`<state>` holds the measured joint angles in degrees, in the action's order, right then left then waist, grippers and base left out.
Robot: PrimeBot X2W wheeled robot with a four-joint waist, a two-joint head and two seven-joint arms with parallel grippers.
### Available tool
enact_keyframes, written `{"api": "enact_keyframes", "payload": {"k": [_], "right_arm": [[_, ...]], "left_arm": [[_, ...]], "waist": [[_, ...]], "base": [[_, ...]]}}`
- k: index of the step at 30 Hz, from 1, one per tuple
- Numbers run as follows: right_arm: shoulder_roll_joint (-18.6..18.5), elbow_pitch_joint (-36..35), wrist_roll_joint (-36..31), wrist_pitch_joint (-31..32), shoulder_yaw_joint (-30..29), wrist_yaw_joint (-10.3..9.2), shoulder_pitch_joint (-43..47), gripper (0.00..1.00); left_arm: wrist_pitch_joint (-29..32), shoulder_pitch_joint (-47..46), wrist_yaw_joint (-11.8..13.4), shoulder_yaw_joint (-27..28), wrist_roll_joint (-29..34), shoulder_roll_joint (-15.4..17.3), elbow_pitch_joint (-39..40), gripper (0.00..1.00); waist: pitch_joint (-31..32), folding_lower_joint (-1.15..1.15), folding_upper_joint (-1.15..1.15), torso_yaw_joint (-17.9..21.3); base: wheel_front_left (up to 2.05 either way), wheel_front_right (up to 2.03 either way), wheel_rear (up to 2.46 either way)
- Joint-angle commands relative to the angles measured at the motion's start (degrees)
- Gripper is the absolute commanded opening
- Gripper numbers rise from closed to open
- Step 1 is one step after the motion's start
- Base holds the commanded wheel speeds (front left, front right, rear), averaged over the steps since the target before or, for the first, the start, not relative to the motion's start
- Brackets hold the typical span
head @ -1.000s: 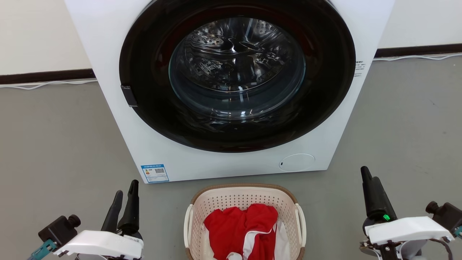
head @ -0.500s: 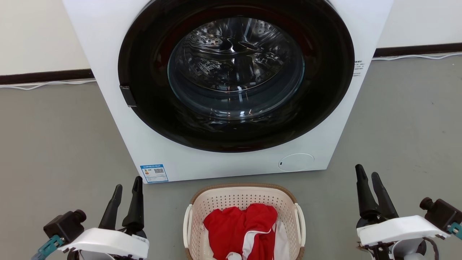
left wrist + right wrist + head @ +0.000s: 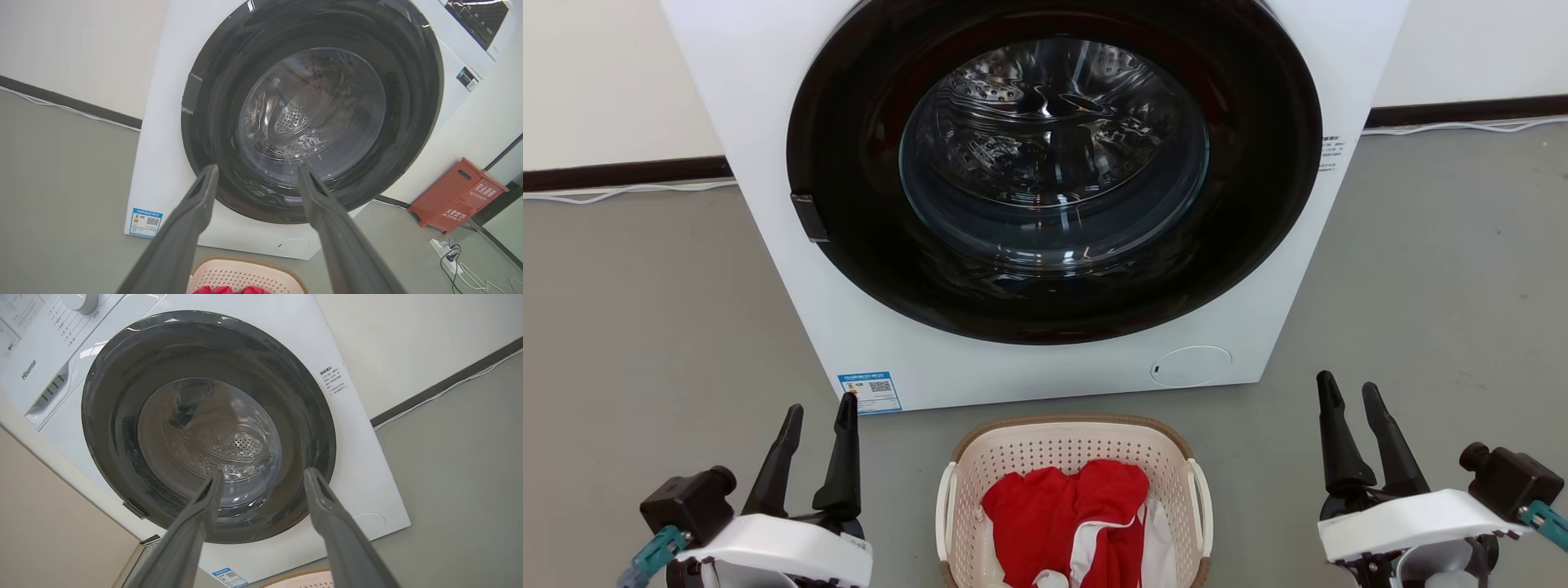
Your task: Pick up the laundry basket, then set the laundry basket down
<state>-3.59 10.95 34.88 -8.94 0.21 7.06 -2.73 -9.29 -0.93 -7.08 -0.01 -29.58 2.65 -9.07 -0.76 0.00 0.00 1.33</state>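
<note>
The laundry basket (image 3: 1070, 451) sits on the floor (image 3: 645, 327) before the washer (image 3: 866, 343), between the left gripper (image 3: 822, 404) and right gripper (image 3: 1347, 384), fingers spread and empty. Uneven grips on its 2 loop handles (image 3: 946, 500) (thin) could tip it, spilling the red clothes (image 3: 1058, 506).

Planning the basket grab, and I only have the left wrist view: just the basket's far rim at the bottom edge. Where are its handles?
Observer: In the head view the laundry basket stands on the floor in front of the washer. It has a white loop on each side: the left handle and the right handle.
Operator: Right gripper?
Observer: The right gripper is open, off to the basket's right, touching nothing.
Operator: My gripper versus the left handle?
Observer: The left gripper is open, off to the basket's left, apart from that handle.
</note>
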Motion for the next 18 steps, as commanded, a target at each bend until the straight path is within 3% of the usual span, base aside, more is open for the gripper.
{"api": "enact_keyframes", "payload": {"k": [1, 18], "right_arm": [[-0.5, -1.4, -2.0, -1.2, 1.3, 0.33, -3.1, 1.0], [-0.8, -1.3, -12.4, -4.1, 2.7, 0.39, -3.7, 1.0]], "left_arm": [[-0.9, -3.3, -0.3, 1.1, 2.3, 0.6, 2.2, 1.0], [-3.7, -3.6, -0.4, 0.2, 13.2, 0.9, 3.6, 1.0]], "waist": [[0.0, 0.0, 0.0, 0.0], [0.3, 0.0, 0.0, 0.4]], "base": [[0.0, 0.0, 0.0], [0.0, 0.0, 0.0]]}}
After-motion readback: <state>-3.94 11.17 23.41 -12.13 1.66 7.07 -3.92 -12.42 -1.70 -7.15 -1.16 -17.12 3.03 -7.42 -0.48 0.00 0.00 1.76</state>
